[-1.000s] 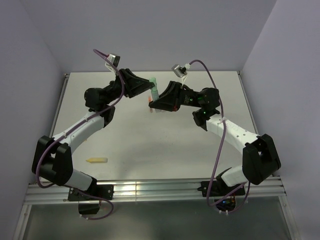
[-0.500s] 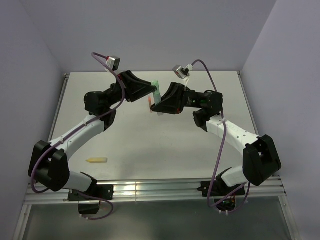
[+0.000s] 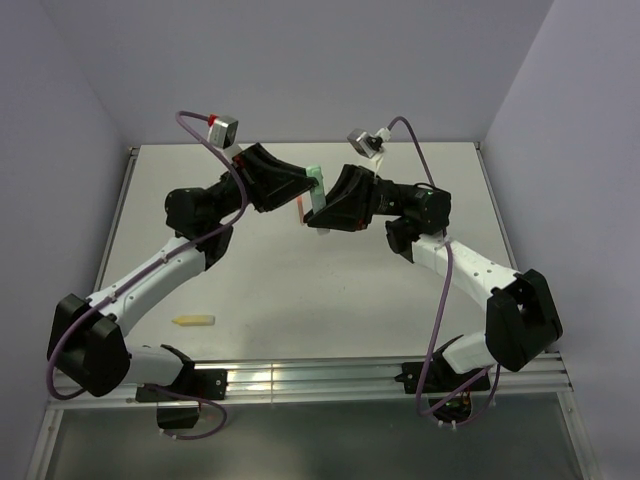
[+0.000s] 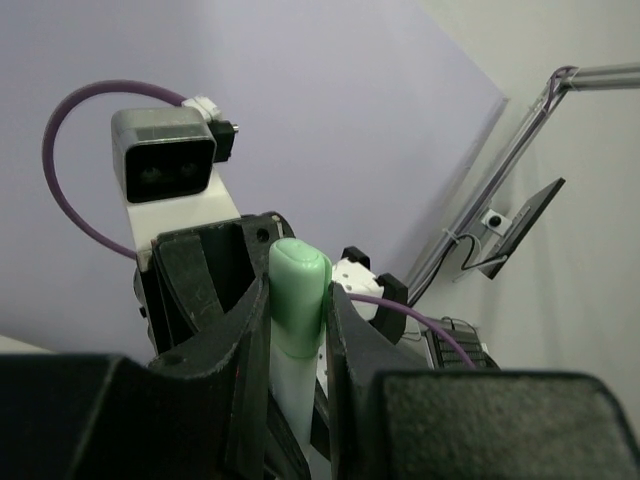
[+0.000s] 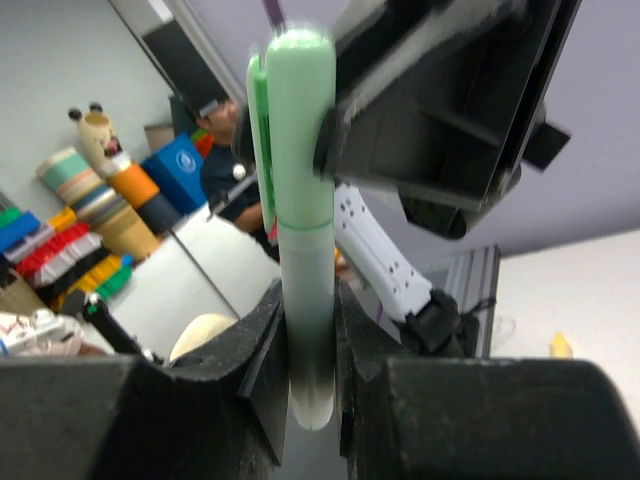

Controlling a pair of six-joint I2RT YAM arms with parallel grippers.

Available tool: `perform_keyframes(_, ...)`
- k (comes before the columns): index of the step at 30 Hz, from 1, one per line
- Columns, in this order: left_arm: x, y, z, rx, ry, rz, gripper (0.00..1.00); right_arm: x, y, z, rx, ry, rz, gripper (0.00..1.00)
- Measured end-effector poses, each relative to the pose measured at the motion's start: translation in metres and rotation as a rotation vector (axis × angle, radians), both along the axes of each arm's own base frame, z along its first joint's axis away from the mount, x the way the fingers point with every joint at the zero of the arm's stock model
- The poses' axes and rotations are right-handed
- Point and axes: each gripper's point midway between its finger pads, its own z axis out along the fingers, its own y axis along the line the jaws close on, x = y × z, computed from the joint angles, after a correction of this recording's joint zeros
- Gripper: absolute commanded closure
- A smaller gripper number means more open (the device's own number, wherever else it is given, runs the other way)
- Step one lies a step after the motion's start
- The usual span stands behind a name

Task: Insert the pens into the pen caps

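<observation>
Two grips, high above the white table (image 3: 330, 290): left claw (image 4: 298, 325) pinches the stubby mint-green plastic cap (image 5: 297, 110), right claw (image 5: 310, 325) the slim mint-green pen (image 5: 305, 255) (a skewed push could jam them).

The held pen (image 5: 305, 270) is pale mint green, and the cap (image 5: 300, 120) on it is the same mint with a darker green clip. The left gripper (image 4: 297, 330) and right gripper (image 5: 305, 345) are matte black. On the off-white table (image 3: 300, 290), one yellow pen (image 3: 193, 321) shows, and an orange-red pen (image 3: 301, 208) farther back. The arms (image 3: 150, 275) are white with black joints, and their cables (image 3: 440, 300) are purple. The walls (image 3: 300, 60) are plain lavender.
</observation>
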Motion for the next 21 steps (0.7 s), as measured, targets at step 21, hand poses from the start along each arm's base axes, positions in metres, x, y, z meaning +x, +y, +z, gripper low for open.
perform_keyframes(21, -0.028, -0.004, 0.027, -0.001, -0.147, 0.102, 1.0, -0.017, -0.001, 0.026, 0.031, -0.192, 0.034, 1.0)
